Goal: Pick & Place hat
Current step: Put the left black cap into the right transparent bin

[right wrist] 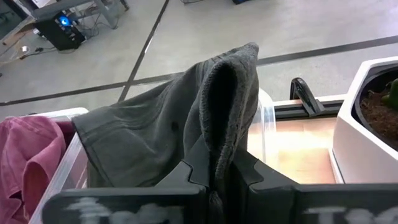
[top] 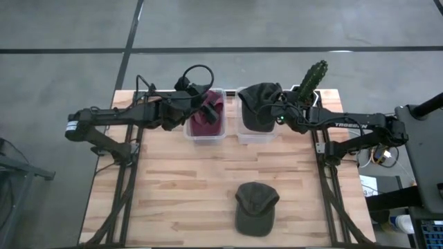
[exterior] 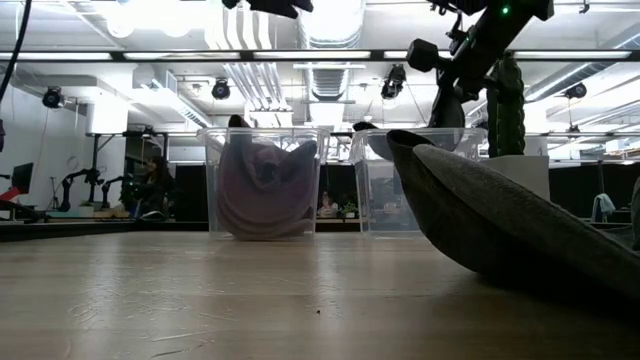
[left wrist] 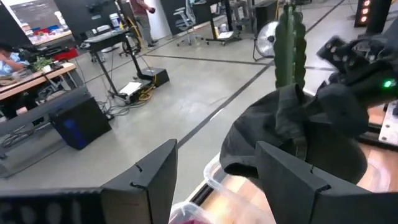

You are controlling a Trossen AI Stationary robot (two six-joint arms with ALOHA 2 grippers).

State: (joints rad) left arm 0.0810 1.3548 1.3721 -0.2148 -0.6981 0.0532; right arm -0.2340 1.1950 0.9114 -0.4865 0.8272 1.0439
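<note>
1. 1 hat is already put away: a pink hat (top: 205, 121) lies inside the left bin (top: 205, 136), the clear tub just beside the right bin (top: 255, 135) at the far edge of the table (top: 180, 187).
2. A 2nd hat, the dark grey hat (top: 261, 104), is at the right bin, bunched up over it and hanging from the right gripper (right wrist: 217, 171). By my reading it is not yet let go, so this drop is only part done.
3. A 3rd one, the olive cap (top: 256, 207), lies on the table well in front of the right bin, untouched. It looks like the job left to do.
4. The right arm reaches in from the side, its claw over the right bin, pinched tight on a fold of the dark grey hat.
5. The left gripper (left wrist: 214, 180) hovers over the left bin, next to the right bin. Its claw stands half open and holds nothing.
6. A potted cactus (top: 311, 81) stands just beyond the right bin.
</note>
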